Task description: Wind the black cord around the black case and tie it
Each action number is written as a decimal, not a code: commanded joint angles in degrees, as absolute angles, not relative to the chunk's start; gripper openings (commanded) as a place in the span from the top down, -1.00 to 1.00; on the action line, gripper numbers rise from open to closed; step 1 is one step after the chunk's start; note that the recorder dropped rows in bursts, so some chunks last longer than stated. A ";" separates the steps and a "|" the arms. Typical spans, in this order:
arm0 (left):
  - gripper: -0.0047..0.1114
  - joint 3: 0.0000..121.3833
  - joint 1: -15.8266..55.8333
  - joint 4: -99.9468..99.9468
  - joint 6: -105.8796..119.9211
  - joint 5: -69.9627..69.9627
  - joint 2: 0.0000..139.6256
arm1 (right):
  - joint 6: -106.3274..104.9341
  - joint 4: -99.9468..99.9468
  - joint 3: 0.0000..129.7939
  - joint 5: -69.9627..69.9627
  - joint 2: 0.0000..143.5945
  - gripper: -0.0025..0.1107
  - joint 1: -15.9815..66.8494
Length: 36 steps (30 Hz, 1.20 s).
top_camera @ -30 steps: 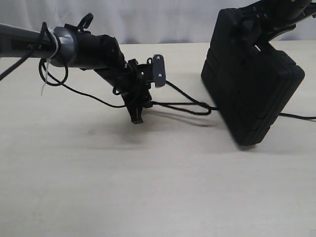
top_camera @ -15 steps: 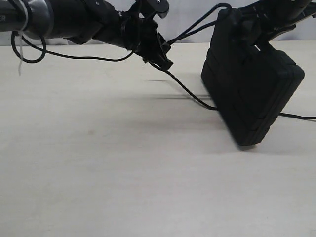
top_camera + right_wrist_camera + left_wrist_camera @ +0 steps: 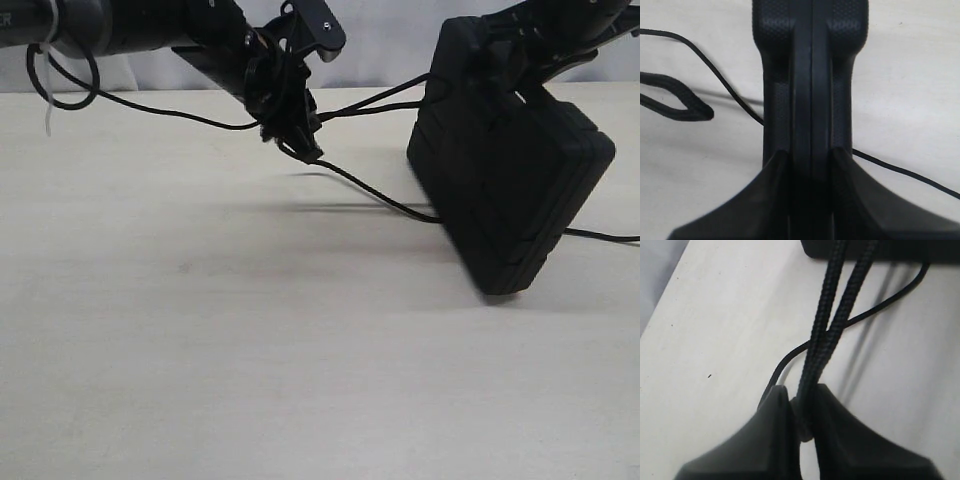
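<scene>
The black cord (image 3: pixel 827 335) ran as a doubled strand from the left gripper (image 3: pixel 801 395), whose jaws were pinched shut on it above the table (image 3: pixel 250 350), across to the upper edge of the black case (image 3: pixel 520 190). A single strand dropped to the tabletop by the case's base. The case stood tilted on its lower edge, its top clamped by the right gripper (image 3: pixel 810 155)

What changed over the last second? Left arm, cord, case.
The left hand, shut on the cord, rose from near the table to about the top of the case, then dipped slightly. The doubled cord lifted off the table and now stretches to the case's upper edge. Unchanged: case tilted on its edge, gripped by the right hand.
</scene>
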State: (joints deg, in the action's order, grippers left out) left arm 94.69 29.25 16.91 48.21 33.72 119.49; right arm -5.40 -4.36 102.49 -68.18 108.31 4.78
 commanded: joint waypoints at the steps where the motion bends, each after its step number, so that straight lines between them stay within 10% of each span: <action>1: 0.92 95.15 30.94 17.31 47.02 34.53 119.55 | -5.55 -5.96 102.25 -69.24 109.29 0.88 4.81; 36: 0.92 97.43 38.67 26.07 46.46 21.64 121.83 | -8.18 -13.08 102.25 -69.96 109.29 0.88 4.81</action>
